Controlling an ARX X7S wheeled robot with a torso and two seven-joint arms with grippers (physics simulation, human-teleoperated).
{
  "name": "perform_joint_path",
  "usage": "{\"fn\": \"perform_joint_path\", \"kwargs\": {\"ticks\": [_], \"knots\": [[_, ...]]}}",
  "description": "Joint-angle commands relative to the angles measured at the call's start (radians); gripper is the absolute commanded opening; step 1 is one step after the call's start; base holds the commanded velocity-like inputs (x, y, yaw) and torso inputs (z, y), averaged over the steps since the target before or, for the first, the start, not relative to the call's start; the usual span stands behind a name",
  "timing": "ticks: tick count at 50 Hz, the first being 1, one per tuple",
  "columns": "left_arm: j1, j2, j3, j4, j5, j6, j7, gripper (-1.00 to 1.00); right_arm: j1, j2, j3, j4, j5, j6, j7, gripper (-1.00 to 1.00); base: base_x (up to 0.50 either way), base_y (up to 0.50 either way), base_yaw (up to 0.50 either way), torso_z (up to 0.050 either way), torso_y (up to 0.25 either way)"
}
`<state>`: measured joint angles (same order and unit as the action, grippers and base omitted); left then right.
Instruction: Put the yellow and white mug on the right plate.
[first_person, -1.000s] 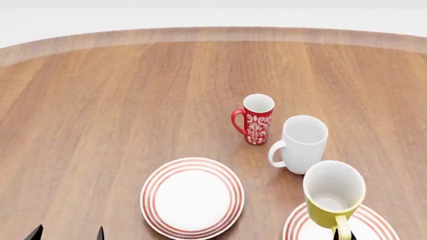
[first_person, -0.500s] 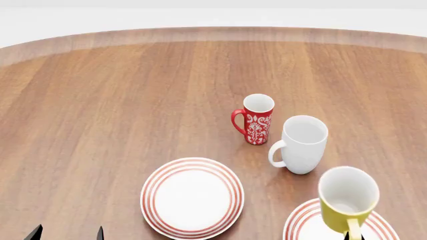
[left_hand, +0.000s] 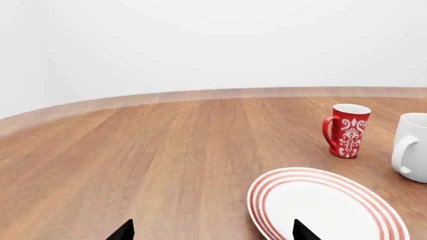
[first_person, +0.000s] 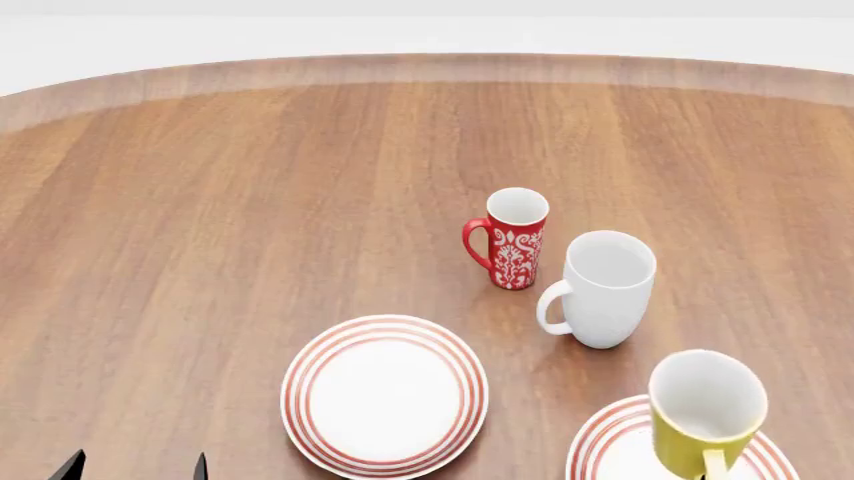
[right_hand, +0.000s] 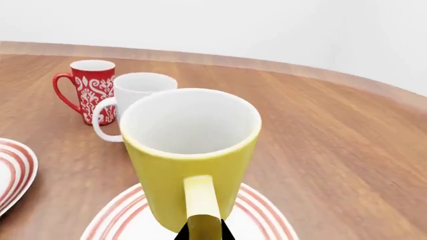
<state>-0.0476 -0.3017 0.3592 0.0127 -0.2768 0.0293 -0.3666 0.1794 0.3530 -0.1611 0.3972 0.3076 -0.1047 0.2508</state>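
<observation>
The yellow and white mug (first_person: 705, 410) stands upright over the far part of the right plate (first_person: 598, 448), at the table's near right. I cannot tell whether its base touches the plate. In the right wrist view the mug (right_hand: 190, 150) fills the middle, and my right gripper (right_hand: 203, 233) is shut on its yellow handle (right_hand: 201, 202), above the red-ringed plate (right_hand: 113, 216). My left gripper (first_person: 134, 468) is open at the near left with nothing between its fingers. In the left wrist view the left gripper (left_hand: 213, 234) is beside the other plate.
The left plate (first_person: 384, 393) lies near the table's front middle. A tall white mug (first_person: 603, 288) stands just behind the yellow one, and a slim red patterned mug (first_person: 514, 238) stands behind that. The table's curved far edge (first_person: 427, 68) runs across the back.
The yellow mug, held by my right gripper, has moved nearer and a little rightward, sinking over the right plate. The left gripper has not moved.
</observation>
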Motion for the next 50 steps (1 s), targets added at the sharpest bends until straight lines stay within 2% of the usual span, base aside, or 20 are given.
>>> {"fn": "perform_joint_path", "kwargs": {"ticks": [1,50], "knots": [[0.001,0.018,-0.019,0.007,0.018,-0.005,0.019,1.0,0.015,-0.027,0.018,0.03,0.003,0.012,-0.041,-1.0,0.0,0.0,0.0,0.0,0.0],[-0.005,0.009,-0.006,0.004,0.009,-0.003,0.007,1.0,0.114,-0.071,-0.014,0.369,-0.03,-0.105,-0.101,-1.0,0.0,0.0,0.0,0.0,0.0]]}}
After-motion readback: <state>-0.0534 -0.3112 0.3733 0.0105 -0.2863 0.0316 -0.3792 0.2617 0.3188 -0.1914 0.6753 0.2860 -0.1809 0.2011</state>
